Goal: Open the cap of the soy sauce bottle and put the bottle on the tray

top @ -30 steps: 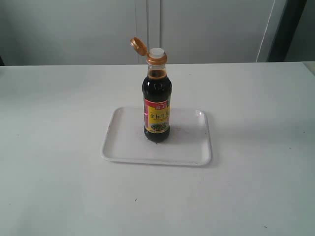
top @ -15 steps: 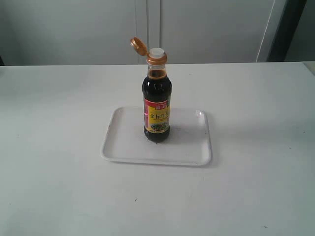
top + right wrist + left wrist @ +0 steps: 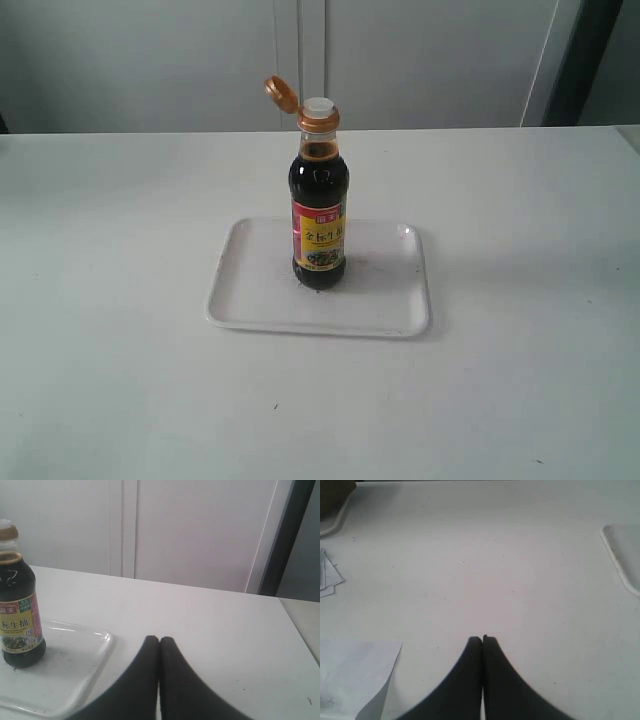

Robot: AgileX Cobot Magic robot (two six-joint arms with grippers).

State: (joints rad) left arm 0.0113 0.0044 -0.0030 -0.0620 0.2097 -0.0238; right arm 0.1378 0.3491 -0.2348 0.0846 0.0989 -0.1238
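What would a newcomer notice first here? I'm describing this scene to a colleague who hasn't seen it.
The soy sauce bottle stands upright in the middle of the white tray. Its orange cap is flipped back, baring the white spout.

Broad white table (image 3: 120, 390), matte, evenly lit, faintly specked. Behind it, a pale grey-white panelled wall (image 3: 430, 60) with a narrow vertical seam (image 3: 299, 50) near the middle. At the far right, a dark slanted upright (image 3: 580, 60), like a frame edge. Loose white paper sheets (image 3: 355, 677) near one table edge.
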